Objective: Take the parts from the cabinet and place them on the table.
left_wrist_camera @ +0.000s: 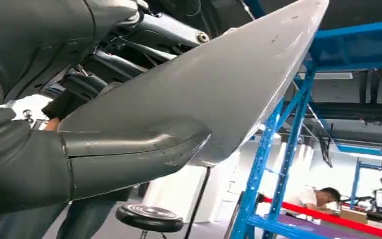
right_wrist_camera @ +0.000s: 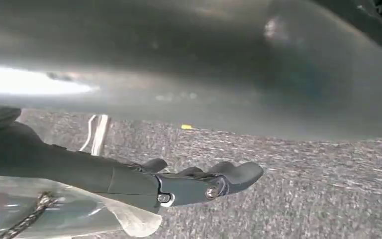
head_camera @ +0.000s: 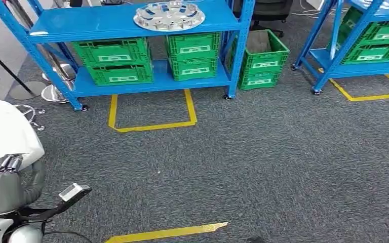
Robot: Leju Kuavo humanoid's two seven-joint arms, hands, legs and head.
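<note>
Left hand (left_wrist_camera: 25,164): its thumb presses a grey panel (left_wrist_camera: 219,84); the fingers behind look clamped on it. Right hand (right_wrist_camera: 179,186) fingers curl beneath the same part; whether they grip is unclear. A hubcap (head_camera: 169,15) lies on the blue cabinet (head_camera: 81,23).

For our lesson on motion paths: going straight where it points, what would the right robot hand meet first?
Probably the floor: the right robot hand points down at the grey carpet, beside a blurred grey panel; depth unclear.
</note>
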